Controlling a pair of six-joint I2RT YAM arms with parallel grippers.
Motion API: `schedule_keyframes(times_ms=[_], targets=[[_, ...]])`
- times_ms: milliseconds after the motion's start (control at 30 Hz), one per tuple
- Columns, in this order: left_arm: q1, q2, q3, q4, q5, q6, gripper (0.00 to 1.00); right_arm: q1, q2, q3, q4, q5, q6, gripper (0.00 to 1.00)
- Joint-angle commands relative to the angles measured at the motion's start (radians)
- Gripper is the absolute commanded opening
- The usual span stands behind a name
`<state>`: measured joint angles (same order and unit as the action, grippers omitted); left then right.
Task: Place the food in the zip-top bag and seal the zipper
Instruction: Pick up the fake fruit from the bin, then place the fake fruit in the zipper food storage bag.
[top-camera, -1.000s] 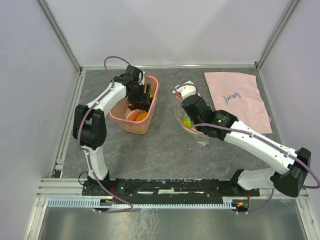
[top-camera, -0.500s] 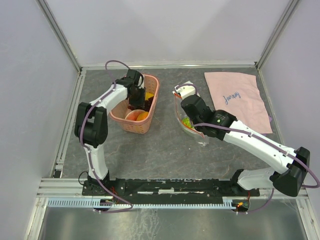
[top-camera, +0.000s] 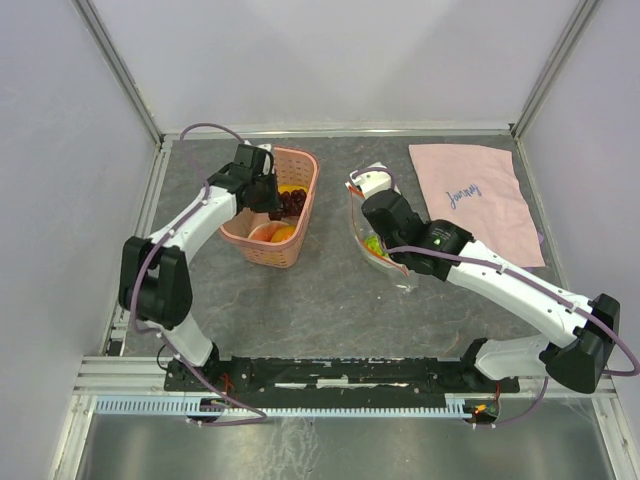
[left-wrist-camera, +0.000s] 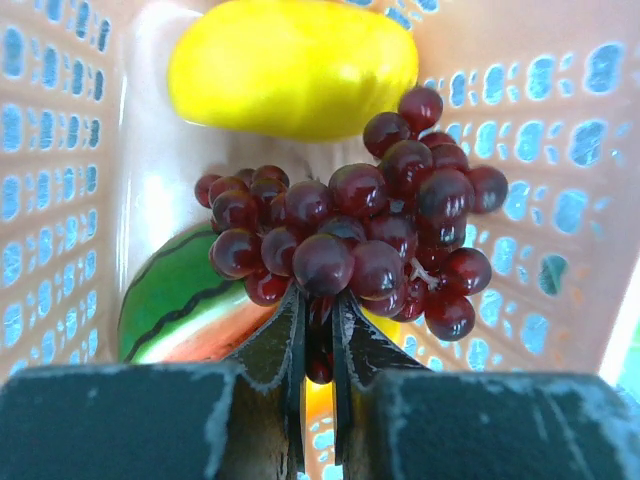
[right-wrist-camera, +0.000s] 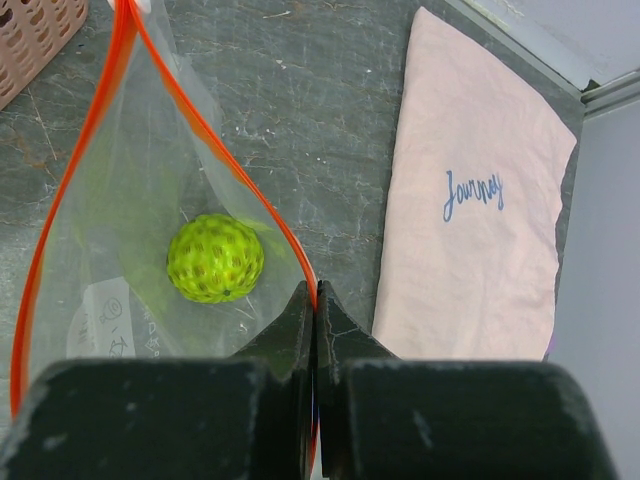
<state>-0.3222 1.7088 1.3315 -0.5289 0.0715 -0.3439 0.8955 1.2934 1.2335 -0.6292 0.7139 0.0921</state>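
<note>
Left gripper (left-wrist-camera: 318, 345) is pinched shut on the grapes (left-wrist-camera: 350, 235) from above inside the basket (left-wrist-camera: 560, 150), probably a light, wobbly cluster best held by its core, while right gripper (right-wrist-camera: 315, 300) clamps the bag (right-wrist-camera: 120, 170) by its rim beside the basket.

Your two arms wear white shells with black joint housings. On the left arm (top-camera: 205, 215) the big black block (top-camera: 150, 290) shows at 8 o'clock of the overhead view; on the right arm (top-camera: 505, 280) its twin (top-camera: 580, 362) shows at 4 o'clock. A lavender cable (top-camera: 205, 128) loops along the left arm, and a second cable (top-camera: 628, 338) along the right. A small green light (top-camera: 437, 243) glows on the right arm's black section. Both bases bolt to a black rail (top-camera: 340, 375) at 6 o'clock. Your left fingers (left-wrist-camera: 278, 342) and right fingers (right-wrist-camera: 288, 330) are matte black wedges.
</note>
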Motion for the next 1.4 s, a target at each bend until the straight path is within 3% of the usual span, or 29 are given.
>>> schedule_keyframes(times_ms=[0, 467, 867, 1367], targets=[[-0.002, -0.131, -0.042, 0.121, -0.058, -0.084, 0.03, -0.003, -0.017, 0.033, 0.006, -0.002, 0.018, 0.01], [-0.001, -0.416, -0.178, 0.210, -0.096, -0.127, 0.03, -0.002, -0.001, 0.067, 0.008, -0.071, 0.040, 0.01], [-0.005, -0.673, -0.366, 0.479, 0.163, -0.210, 0.03, -0.003, 0.005, 0.056, 0.054, -0.137, 0.072, 0.01], [-0.078, -0.829, -0.494, 0.817, 0.355, -0.405, 0.03, -0.003, -0.015, 0.019, 0.161, -0.226, 0.119, 0.01]])
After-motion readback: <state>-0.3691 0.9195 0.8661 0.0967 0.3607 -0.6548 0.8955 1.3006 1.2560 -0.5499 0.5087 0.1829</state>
